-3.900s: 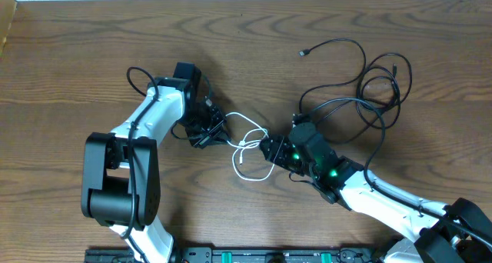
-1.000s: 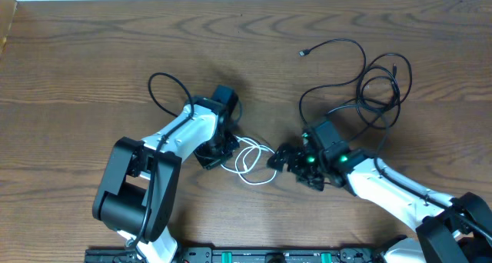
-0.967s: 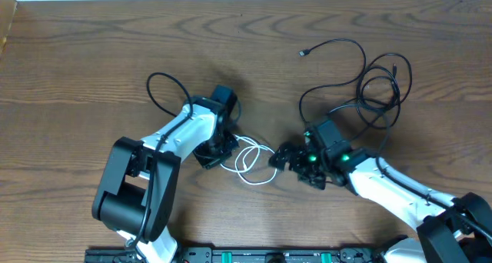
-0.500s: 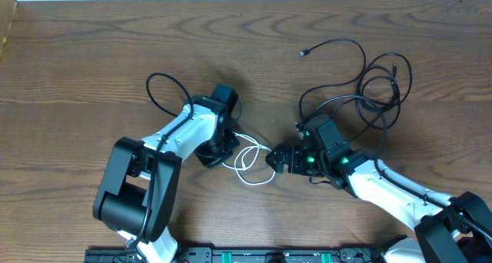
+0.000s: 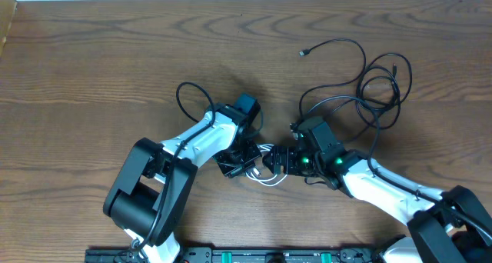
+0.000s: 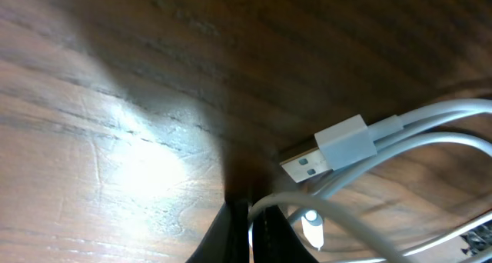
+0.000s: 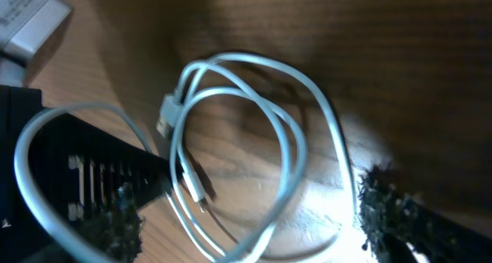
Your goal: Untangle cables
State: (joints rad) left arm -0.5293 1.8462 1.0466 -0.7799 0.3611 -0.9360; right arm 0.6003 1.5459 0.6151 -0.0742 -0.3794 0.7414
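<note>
**Two grippers, one white cable: close softly, then pull slowly**

Two grippers met low in the middle of the overhead view, on the brown table [image 5: 92, 63]. The left gripper [image 5: 240, 161] was squeezed tight. In its own camera it looked to be pinching the white cable [image 5: 265, 177] right at its tips. The right gripper [image 5: 277, 160] was spread wide and held nothing. In its camera, its two fingers [image 7: 392, 217] sat low at the left and right of the frame, with white loops on the wood between them.

The white cable was bunched in small loops between the two grippers. Its big flat plug [image 6: 306, 165] and its small plug [image 6: 311, 229] lay close together, just beside the left tips. The black cables [image 5: 369, 90] lay in a loose heap at the upper right, and seemed apart from the white one.

The step in hand looked to be the right gripper catching a white strand. It seemed best to close on just one strand, because grabbing the whole bunch could pull the loops into a knot. A spot away from the plugs seemed safest, since plugs can snag. Then a slow pull toward the right of the frame, with the left side holding firm, would likely open the loops. That pull was best kept short of the black heap.
</note>
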